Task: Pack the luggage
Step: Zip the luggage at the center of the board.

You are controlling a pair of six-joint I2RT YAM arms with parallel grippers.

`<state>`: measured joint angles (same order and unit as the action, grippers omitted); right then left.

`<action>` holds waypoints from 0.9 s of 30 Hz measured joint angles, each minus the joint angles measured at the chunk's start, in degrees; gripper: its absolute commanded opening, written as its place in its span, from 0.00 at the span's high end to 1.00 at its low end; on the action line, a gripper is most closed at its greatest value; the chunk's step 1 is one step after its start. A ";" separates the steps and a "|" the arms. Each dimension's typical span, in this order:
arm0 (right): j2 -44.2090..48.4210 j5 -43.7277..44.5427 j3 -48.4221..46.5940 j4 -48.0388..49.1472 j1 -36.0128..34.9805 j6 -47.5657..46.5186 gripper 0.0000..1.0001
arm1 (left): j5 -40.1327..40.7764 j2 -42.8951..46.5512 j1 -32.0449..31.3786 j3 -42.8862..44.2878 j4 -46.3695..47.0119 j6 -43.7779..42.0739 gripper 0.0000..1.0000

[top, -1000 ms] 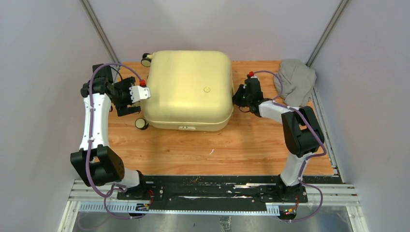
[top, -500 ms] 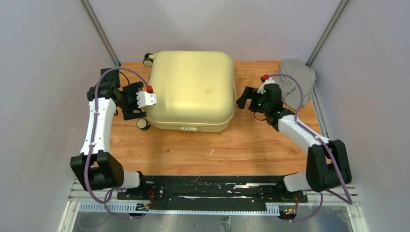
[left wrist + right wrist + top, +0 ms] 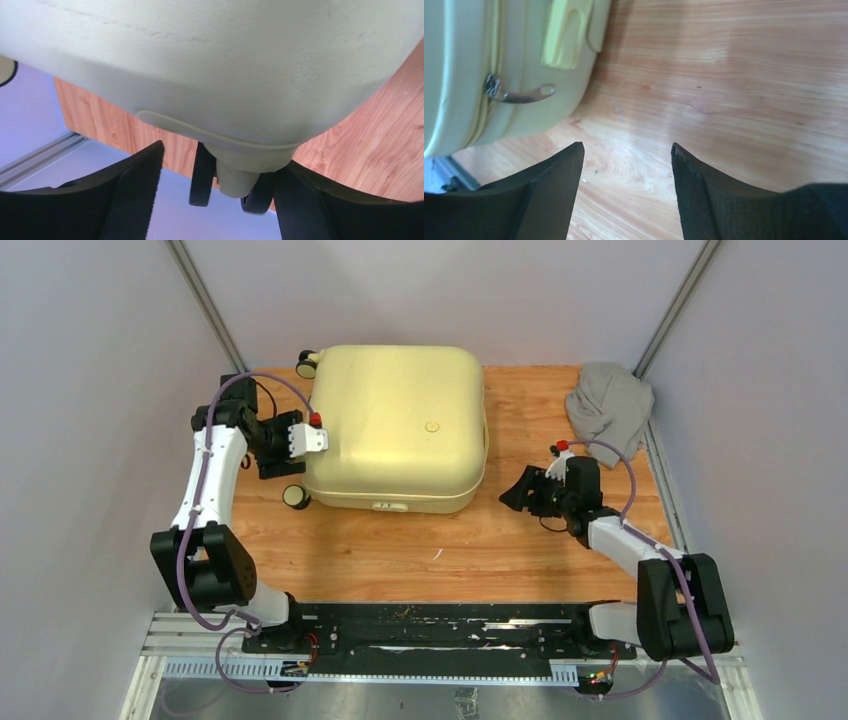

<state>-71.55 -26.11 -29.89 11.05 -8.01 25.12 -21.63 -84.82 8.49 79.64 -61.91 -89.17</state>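
While I stand and look, I see a wooden tabletop with brown stripy grain, shut in by plain pale walls. On the left, the left arm goes up from its base, bends at the elbow and reaches sideways toward the luggage. The left pincer is spread wide. Its two black ribbed fingers sit one on each side of a small wheel under the case's corner. I cannot see it squeezing anything.

The luggage is a big pale yellow hard case with round corners and a smooth, bumpy-looking shell. It lies flat and closed at the back middle of the tabletop. A cream-and-black wheel pokes out at its near left corner. A silver zip tab hangs on its side.

To the right, the right arm lies low and folded, pointing back at the case. The right pincer is open over bare wood, near the case but not touching it, with nothing in it. A soft grey cloth sits crumpled in the far right corner.
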 measured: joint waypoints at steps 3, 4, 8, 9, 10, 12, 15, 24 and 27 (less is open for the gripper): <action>-0.81 -5.14 4.04 8.09 -0.02 0.94 0.31 | -0.61 0.00 0.00 1.40 -0.72 1.03 0.48; -1.38 -6.62 4.92 11.10 -0.07 1.25 0.31 | -0.59 0.00 0.02 2.03 -1.64 1.53 0.59; -5.35 -12.55 5.97 22.53 -0.68 1.99 0.28 | -0.37 -0.04 0.04 4.85 -4.44 2.43 0.80; -6.49 -13.86 5.95 25.20 -1.09 1.95 0.28 | -0.31 -0.07 -0.04 5.62 -4.79 2.84 0.80; -7.32 -14.91 5.92 26.93 -1.49 1.90 0.28 | -0.42 -0.07 -0.09 6.21 -4.92 3.28 0.80; -9.22 -17.22 5.51 29.79 -2.12 1.60 0.27 | -0.81 -0.07 -0.09 6.71 -4.92 3.87 0.80; -11.80 -21.09 3.67 32.33 -3.02 0.68 0.27 | -1.53 -0.07 -0.11 6.71 -5.09 4.24 0.80; -13.97 -29.55 -0.09 36.11 -3.10 -2.84 0.28 | -1.73 -0.04 -0.11 6.71 -5.18 4.31 0.83; -16.17 -32.11 -2.84 35.47 -2.19 -4.04 0.28 | -1.73 0.13 -0.11 6.47 -5.07 4.24 0.84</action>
<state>-87.72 -58.22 -32.73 46.52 -10.20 21.08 -23.35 -84.68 8.38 86.11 -66.98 -84.93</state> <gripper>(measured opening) 0.721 0.477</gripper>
